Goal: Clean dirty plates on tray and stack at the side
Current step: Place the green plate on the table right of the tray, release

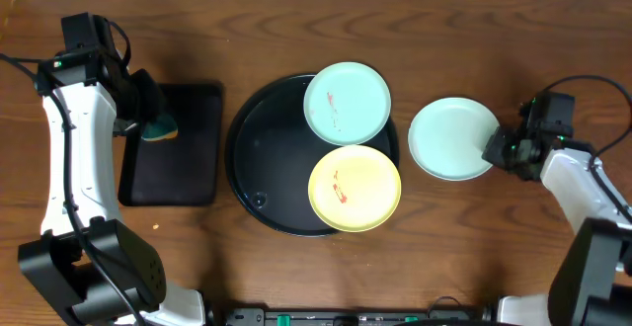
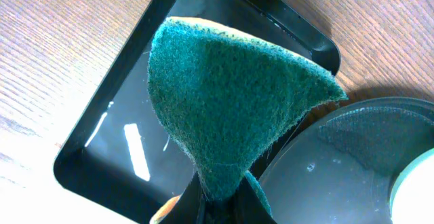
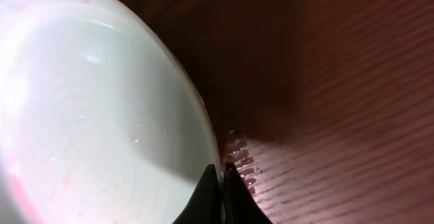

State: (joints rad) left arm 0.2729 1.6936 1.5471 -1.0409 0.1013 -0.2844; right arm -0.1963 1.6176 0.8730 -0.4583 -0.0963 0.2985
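The round black tray point(image 1: 259, 158) holds a mint plate point(image 1: 347, 103) with red smears and a yellow plate point(image 1: 355, 188) with a red smear. A second mint plate point(image 1: 452, 138) lies on the wood just right of the tray and looks clean. My right gripper point(image 1: 491, 151) is shut and empty at its right rim; in the right wrist view the fingers point(image 3: 220, 176) are beside the plate's edge point(image 3: 102, 115). My left gripper point(image 1: 148, 119) is shut on a green sponge point(image 1: 160, 126) above the rectangular tray. The sponge point(image 2: 230, 102) fills the left wrist view above the fingers point(image 2: 220, 203).
A smaller rectangular black tray point(image 1: 183, 158) lies left of the round tray; it also shows in the left wrist view point(image 2: 129, 129) beside the round tray's rim point(image 2: 339, 163). Wet drops sit on the wood by the right fingers point(image 3: 244, 166).
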